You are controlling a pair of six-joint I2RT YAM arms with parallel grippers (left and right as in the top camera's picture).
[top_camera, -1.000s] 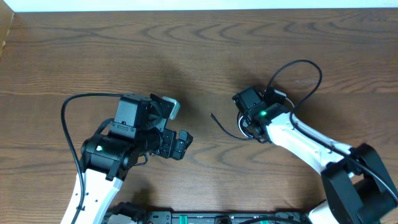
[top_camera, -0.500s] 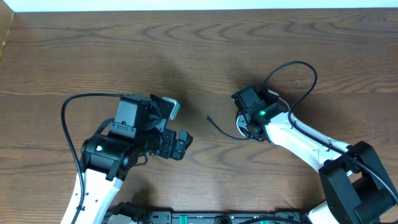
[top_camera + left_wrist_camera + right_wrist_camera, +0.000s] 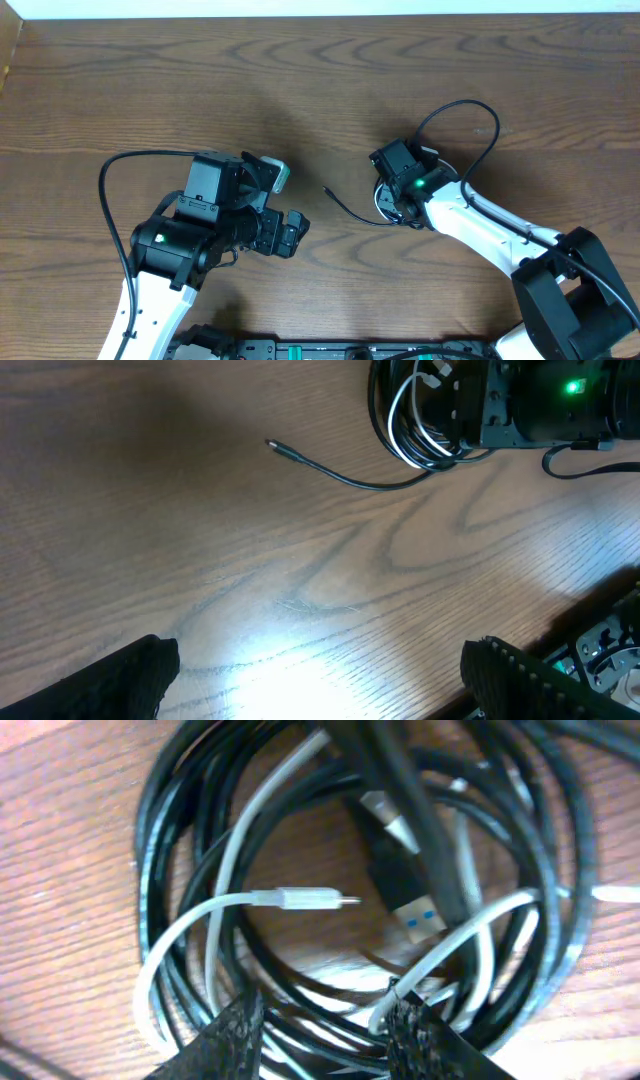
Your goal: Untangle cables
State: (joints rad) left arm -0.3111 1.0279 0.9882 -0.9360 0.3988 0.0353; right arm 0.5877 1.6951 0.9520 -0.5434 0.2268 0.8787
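The cables (image 3: 352, 214) are a tangled coil of black strands and one white strand under my right gripper (image 3: 392, 200), right of the table's middle. One black end trails left to a small plug (image 3: 326, 189). In the right wrist view the coil (image 3: 180, 810) fills the frame, with a white plug end (image 3: 300, 900) and a blue-tongued USB plug (image 3: 415, 915) inside. My right gripper (image 3: 328, 1040) is closing on several strands at the coil's near side. My left gripper (image 3: 295, 232) is open and empty, well left of the coil. It (image 3: 320, 680) sees the coil (image 3: 410, 430) from afar.
A thicker black arm wire (image 3: 470, 115) loops behind the right wrist. Another arm wire (image 3: 110, 200) arcs left of the left arm. The table's front edge with black hardware (image 3: 600, 640) lies near the left gripper. The wooden tabletop (image 3: 300, 90) stretches beyond.
My right gripper has moved a little to the left, and the coil and its trailing black end have slid left with it. The left arm has not moved.
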